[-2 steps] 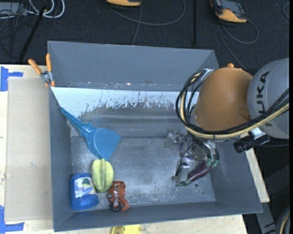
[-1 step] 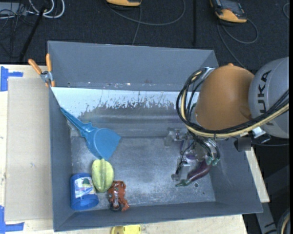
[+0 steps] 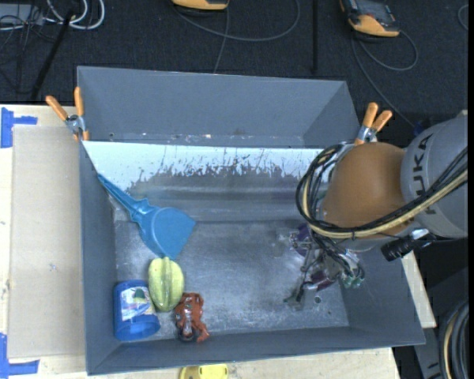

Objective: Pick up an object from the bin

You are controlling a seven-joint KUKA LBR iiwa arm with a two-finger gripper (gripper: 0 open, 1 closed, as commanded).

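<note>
**At the bin's right side, gripper sits low over bare metal**

Close by the right wall of the grey bin (image 3: 221, 113), the gripper (image 3: 308, 287) hangs just above an empty patch of floor, under the arm's orange cover (image 3: 363, 184) and looped cables (image 3: 306, 200). Whether it is apart or together cannot be told, and nothing is seen held in it. The pickable things lie well apart from it, bunched in the left front corner. There a blue scoop (image 3: 164, 229) rests just behind a yellow-green ribbed fruit (image 3: 166, 283), with a blue cup (image 3: 134, 313) and a red-brown figure (image 3: 191, 318) on either side. The arm enters from the right, which likely explains its post. Any pick seems to need a reach across.
</note>
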